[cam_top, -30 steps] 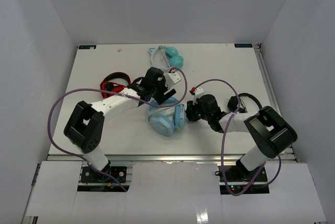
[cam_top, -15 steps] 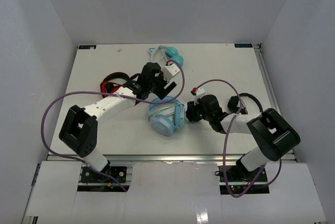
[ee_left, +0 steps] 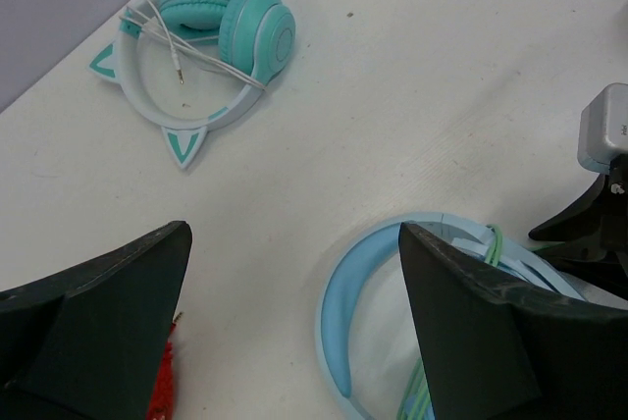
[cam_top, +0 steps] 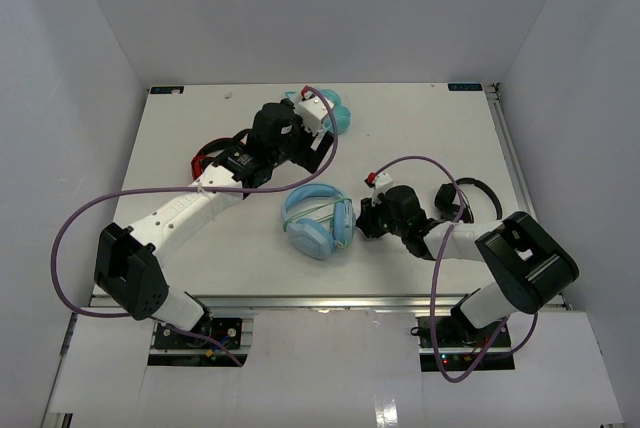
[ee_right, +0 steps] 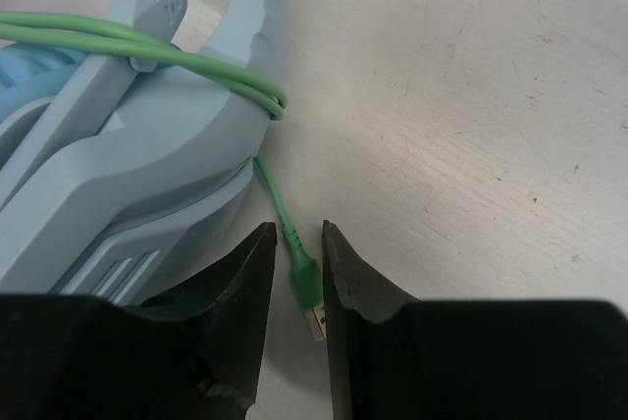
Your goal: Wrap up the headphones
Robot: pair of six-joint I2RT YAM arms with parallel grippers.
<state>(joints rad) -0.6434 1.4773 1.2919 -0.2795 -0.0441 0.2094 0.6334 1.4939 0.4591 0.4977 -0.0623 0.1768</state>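
The light-blue headphones (cam_top: 318, 223) lie in the middle of the table, with the pale-green cable (ee_right: 147, 47) looped round the band. My right gripper (cam_top: 362, 218) is right of them, low over the table. Its jaws (ee_right: 294, 229) stand a narrow gap apart, with the cable's plug (ee_right: 306, 288) lying between them beside the cup (ee_right: 128, 184). A small gap shows on the plug's left side. My left gripper (cam_top: 318, 153) is wide open and empty, raised behind the headphones; the headband (ee_left: 358, 322) shows below it in the left wrist view.
A teal pair with a white cat-ear band (cam_top: 330, 113) (ee_left: 211, 37) lies at the back. A red-and-black pair (cam_top: 215, 158) lies at the left under my left arm. A black pair (cam_top: 470, 193) lies at the right by my right arm.
My left arm has lifted off the headphones, nearly straight up. My right gripper has stayed by the cup.
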